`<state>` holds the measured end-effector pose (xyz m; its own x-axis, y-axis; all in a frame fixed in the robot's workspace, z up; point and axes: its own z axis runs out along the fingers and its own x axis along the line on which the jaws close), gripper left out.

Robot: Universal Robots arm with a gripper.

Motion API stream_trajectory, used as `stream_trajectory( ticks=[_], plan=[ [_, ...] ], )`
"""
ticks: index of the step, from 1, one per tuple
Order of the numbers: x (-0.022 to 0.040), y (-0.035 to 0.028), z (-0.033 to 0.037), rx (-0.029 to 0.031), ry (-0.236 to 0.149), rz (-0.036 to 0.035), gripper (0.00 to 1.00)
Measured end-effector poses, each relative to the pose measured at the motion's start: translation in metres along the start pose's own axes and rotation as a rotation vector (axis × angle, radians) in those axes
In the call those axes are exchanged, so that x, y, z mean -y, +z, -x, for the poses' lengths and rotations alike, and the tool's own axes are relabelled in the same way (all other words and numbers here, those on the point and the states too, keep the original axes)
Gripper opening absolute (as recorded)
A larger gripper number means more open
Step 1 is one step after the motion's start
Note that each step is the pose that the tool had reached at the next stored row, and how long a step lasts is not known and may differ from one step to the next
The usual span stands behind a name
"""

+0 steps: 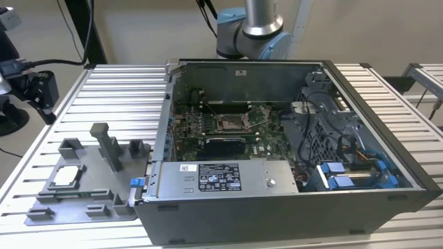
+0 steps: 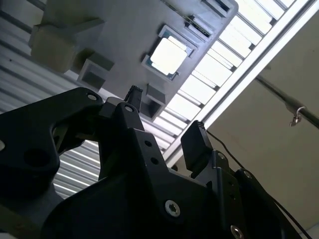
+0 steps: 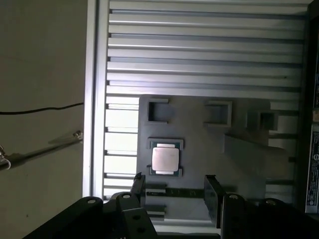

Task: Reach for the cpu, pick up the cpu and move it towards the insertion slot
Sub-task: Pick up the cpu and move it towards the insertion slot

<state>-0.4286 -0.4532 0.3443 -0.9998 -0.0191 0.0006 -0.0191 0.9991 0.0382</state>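
Resting flat, pale top up, the cpu [image 3: 165, 160] lies in a recess of the grey tray [image 3: 199, 144], untouched. My pincer [image 3: 174, 181] hangs over that tray, spread wide and empty. I judge a good reach means centring on the chip, descending straight and meeting its opposite edges clear of the recess frame. The insertion slot [image 1: 234, 122] sits inside the computer case [image 1: 277, 212] beside the tray.

Exterior view: arm [image 1: 260, 21] cut off at left edge, gripper in plain sight. First wrist view: gripper [image 3: 174, 191] body cut by frame edge, covers part of grey tray [image 3: 192, 117]. Contacts of insertion slot [image 1: 234, 123] too small to tell
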Motion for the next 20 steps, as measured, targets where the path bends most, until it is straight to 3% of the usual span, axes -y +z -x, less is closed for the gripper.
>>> stream_trajectory(
  ticks=[20],
  plan=[
    [0.0004, 0.0095, 0.0000, 0.0000, 0.000, 0.0000, 1.00]
  ],
)
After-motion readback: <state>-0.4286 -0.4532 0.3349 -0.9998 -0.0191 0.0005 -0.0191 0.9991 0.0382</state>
